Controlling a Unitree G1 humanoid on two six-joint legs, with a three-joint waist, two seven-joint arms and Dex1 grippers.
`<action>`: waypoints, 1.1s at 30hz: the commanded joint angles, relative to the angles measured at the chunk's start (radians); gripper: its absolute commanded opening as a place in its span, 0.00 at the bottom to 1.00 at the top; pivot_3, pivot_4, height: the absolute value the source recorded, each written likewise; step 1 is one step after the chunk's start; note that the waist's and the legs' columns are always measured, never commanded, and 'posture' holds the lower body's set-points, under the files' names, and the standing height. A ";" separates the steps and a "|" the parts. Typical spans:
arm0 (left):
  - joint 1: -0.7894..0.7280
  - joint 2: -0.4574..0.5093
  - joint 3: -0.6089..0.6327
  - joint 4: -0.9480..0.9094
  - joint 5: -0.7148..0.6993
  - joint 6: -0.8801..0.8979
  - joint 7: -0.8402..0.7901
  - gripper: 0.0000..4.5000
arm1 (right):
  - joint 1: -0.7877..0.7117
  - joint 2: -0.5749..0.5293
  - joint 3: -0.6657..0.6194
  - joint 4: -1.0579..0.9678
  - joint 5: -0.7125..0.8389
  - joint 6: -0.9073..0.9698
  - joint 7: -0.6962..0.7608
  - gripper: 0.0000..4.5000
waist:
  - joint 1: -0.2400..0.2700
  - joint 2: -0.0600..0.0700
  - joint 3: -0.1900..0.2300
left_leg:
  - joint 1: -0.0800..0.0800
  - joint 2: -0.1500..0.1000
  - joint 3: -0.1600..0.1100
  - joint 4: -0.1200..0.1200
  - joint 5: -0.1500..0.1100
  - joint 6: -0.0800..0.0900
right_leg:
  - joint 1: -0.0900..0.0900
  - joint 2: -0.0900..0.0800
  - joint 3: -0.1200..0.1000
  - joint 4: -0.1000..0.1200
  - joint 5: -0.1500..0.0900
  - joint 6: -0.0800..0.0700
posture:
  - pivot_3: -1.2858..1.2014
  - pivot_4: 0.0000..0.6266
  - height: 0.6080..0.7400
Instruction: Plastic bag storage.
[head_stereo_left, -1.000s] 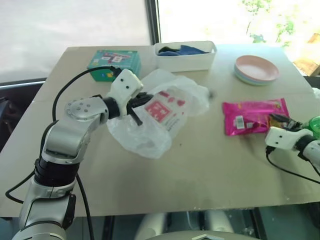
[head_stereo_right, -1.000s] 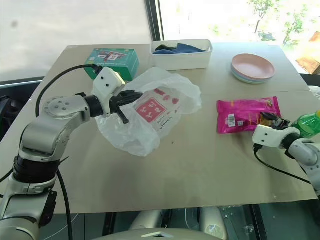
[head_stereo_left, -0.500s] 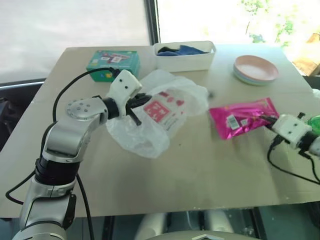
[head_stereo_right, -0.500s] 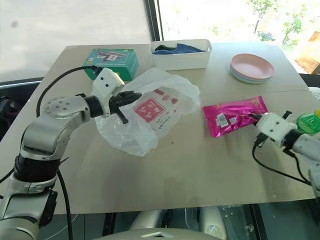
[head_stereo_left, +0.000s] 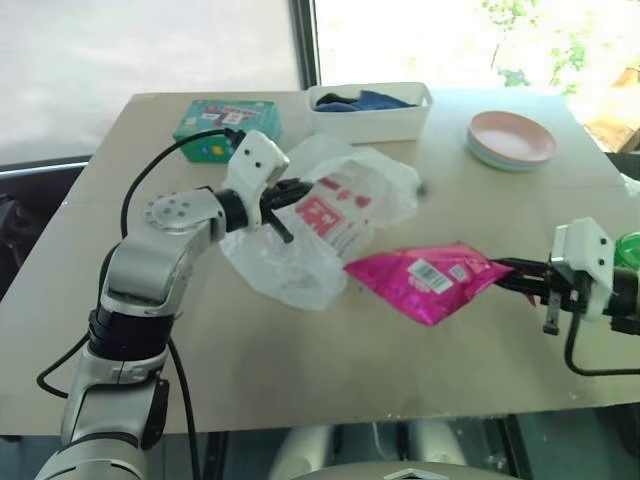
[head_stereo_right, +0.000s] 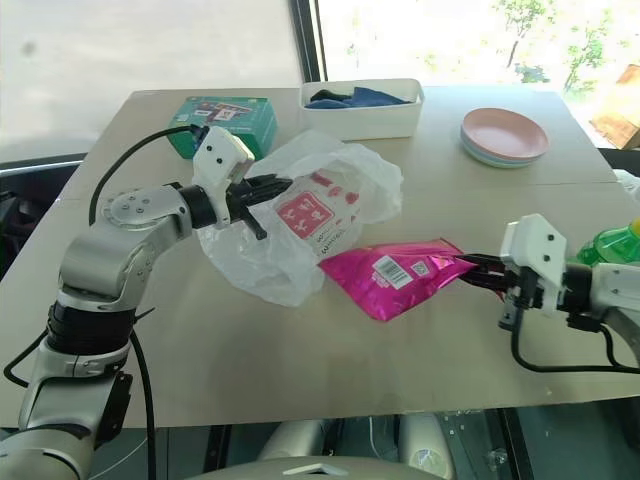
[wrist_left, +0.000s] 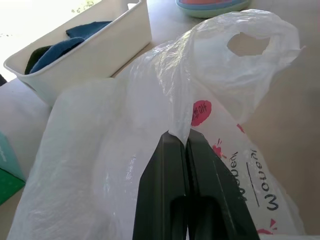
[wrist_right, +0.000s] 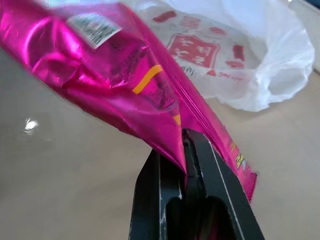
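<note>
The right gripper (head_stereo_right: 478, 272) has swung the shiny magenta snack packet (head_stereo_right: 393, 274) it pinches leftward, while the left gripper (head_stereo_right: 283, 185) clamps the thin crinkly translucent white plastic bag (head_stereo_right: 300, 220).

Bright daylight from the far window (head_stereo_left: 450, 40), blown out to near white above the table's far edge. Washed-out haze over the pink plates (head_stereo_left: 513, 138) at far right. Soft, short shadows on the table (head_stereo_left: 300, 370) beneath the plastic bag (head_stereo_left: 330, 215). Glossy highlights on the magenta packet (wrist_right: 100, 80), blurred close up in the right wrist view. Small glare spot on the tabletop there. White bin (wrist_left: 95, 50) overexposed along its rim.
</note>
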 joint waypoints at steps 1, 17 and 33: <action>-0.008 0.005 0.035 -0.048 -0.047 0.015 -0.028 0.00 | -0.089 0.061 0.069 0.038 -0.120 -0.018 -0.107 0.00 | -0.001 0.000 0.000 | 0.000 0.000 0.000 0.000 0.000 0.000 | 0.000 0.000 0.000 0.000 0.000 0.000 | 0.52 0.24 1.00; -0.064 -0.096 -0.059 -0.079 -0.118 0.050 -0.084 0.00 | -0.370 0.374 0.406 0.233 -0.766 -0.257 -0.488 0.00 | -0.006 0.000 0.000 | -0.001 -0.001 0.000 0.000 0.000 0.000 | -0.003 0.002 0.000 0.002 0.000 0.000 | 0.52 0.24 1.00; -0.201 -0.309 -0.075 0.207 -0.076 -0.123 -0.065 0.00 | -0.415 0.503 0.554 0.270 -0.669 -0.388 -0.230 0.00 | -0.006 -0.001 0.000 | -0.001 -0.002 -0.001 0.002 0.000 0.000 | -0.003 0.003 -0.002 0.003 0.000 0.000 | 0.52 0.24 1.00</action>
